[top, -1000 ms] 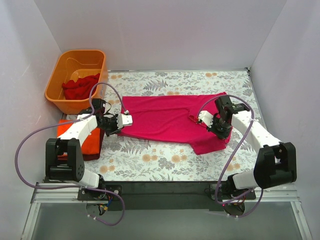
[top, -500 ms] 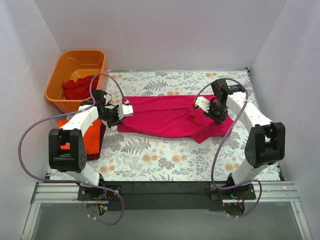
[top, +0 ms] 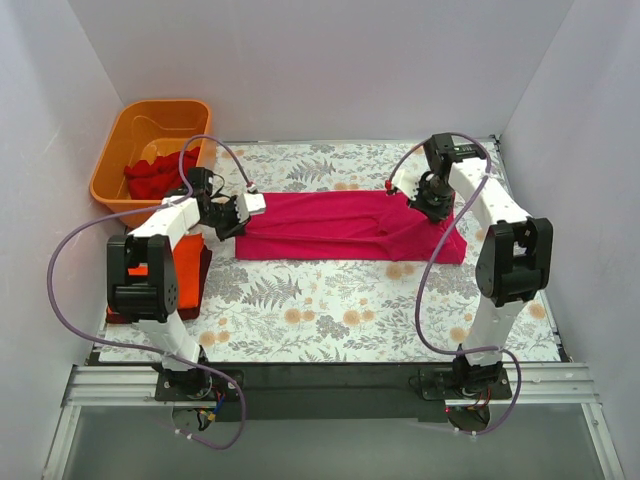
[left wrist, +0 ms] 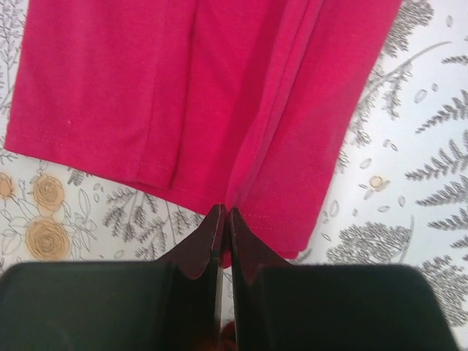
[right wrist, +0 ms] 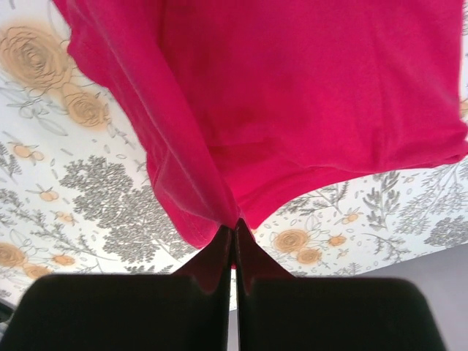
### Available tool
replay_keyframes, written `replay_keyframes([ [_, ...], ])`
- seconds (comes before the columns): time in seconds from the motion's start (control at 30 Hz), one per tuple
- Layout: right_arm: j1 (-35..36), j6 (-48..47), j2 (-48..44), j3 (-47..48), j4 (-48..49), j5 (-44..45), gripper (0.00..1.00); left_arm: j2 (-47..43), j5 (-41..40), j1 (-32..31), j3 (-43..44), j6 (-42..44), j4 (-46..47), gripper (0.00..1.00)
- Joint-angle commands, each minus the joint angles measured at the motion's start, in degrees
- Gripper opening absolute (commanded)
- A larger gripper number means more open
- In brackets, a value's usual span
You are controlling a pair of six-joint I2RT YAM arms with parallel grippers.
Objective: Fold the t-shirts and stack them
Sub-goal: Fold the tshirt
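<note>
A magenta-pink t-shirt (top: pixel 340 228) lies across the middle of the table as a long, narrow folded band. My left gripper (top: pixel 243 208) is shut on the shirt's left end. In the left wrist view the tips (left wrist: pixel 224 213) pinch the hemmed edge of the shirt (left wrist: pixel 205 95). My right gripper (top: pixel 395 190) is shut on the shirt near its right far edge. In the right wrist view the tips (right wrist: pixel 234 225) hold a fold of the shirt (right wrist: pixel 292 95), which is lifted off the table.
An orange plastic tub (top: pixel 165 104) at the back left holds a deep red t-shirt (top: pixel 160 176). A folded orange t-shirt (top: pixel 186 278) lies on a dark maroon one at the left edge, partly hidden by my left arm. White walls enclose the table.
Both grippers moved away from the near side towards the back, carrying the shirt's near edge with them. The shirt went from a wide spread to a narrow band.
</note>
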Motion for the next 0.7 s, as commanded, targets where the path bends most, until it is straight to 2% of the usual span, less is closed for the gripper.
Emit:
replay_keyframes([
  [0.0,-0.24,-8.61,2.45,5.70,-2.38,0.28,0.01,2.63,0.68,0.31,4.10,-1.78,2.06,0.00],
  [0.5,-0.68,-10.55,13.62,17.92,-2.91,0.72,0.01,10.64,-0.90,0.40,11.13,-3.10,2.95,0.00],
  [0.67,-0.85,-11.07,16.26,21.79,-2.82,0.72,0.01,10.65,-2.40,0.40,9.39,-1.87,3.12,0.00],
])
